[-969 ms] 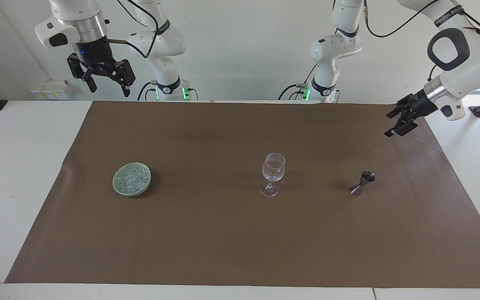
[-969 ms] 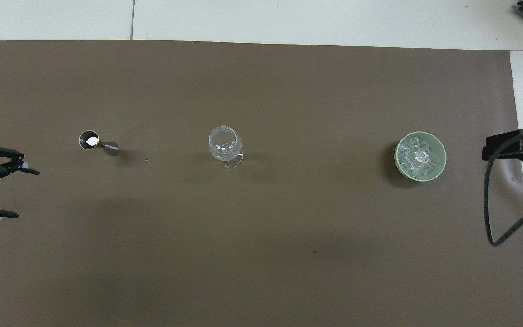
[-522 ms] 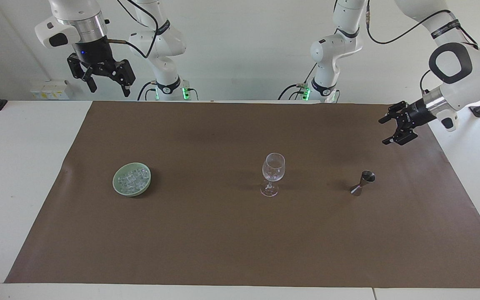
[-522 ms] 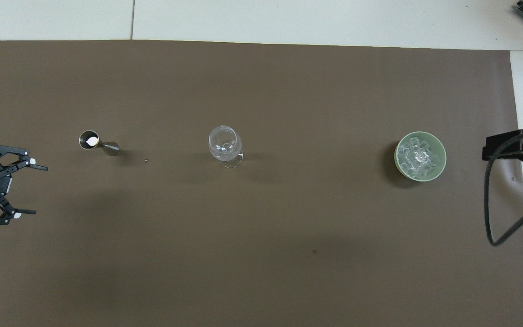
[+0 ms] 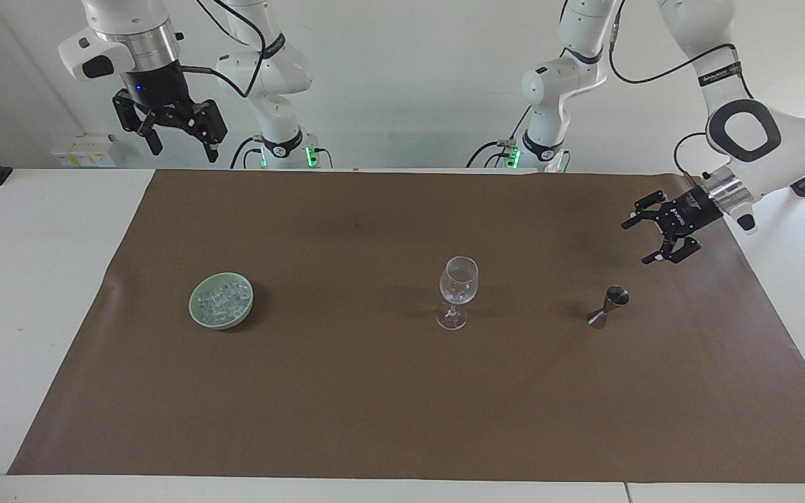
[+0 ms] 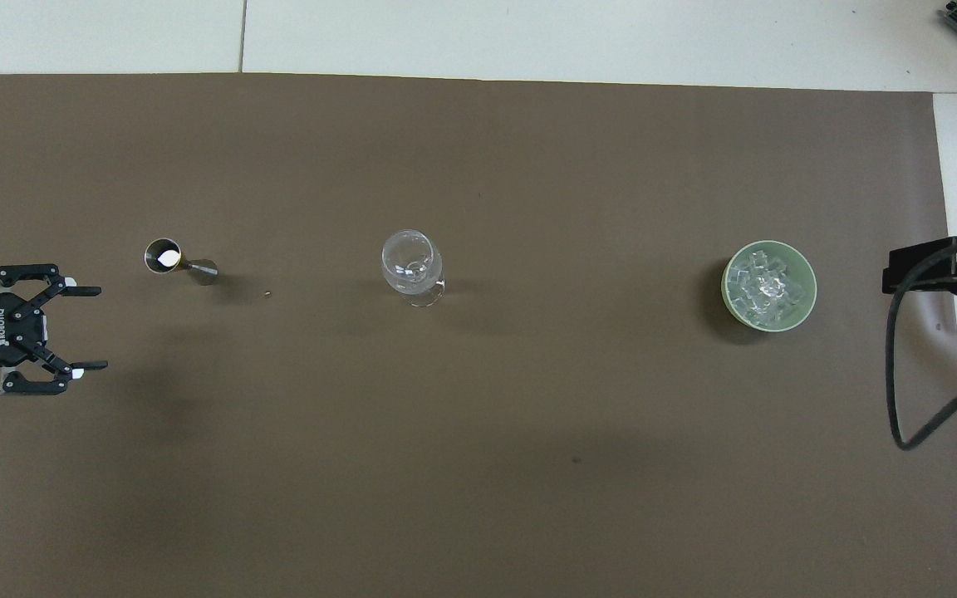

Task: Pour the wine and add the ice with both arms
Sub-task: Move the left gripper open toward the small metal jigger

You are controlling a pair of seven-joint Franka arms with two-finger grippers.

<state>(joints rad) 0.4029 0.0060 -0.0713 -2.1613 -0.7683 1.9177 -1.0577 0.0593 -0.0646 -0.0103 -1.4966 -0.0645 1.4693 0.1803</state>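
A brown mat (image 5: 402, 391) covered the white bench (image 5: 25, 279). At the frame's upper left, the right hand (image 5: 180, 147) waited, fingers spread. At right, the left hand (image 5: 643, 241) hung spread over the mat near the jigger (image 5: 608, 306). The wine glass (image 5: 457, 292) stood mid-frame. Ice (image 5: 222, 299) filled the green bowl (image 5: 196, 316) at left.

I'm working in a robotics lab: two white jointed robot arms (image 5: 277, 77) with black cables are mounted at a plain white worktop (image 5: 32, 279) covered by a brown paper sheet (image 5: 402, 391), against bare white walls.
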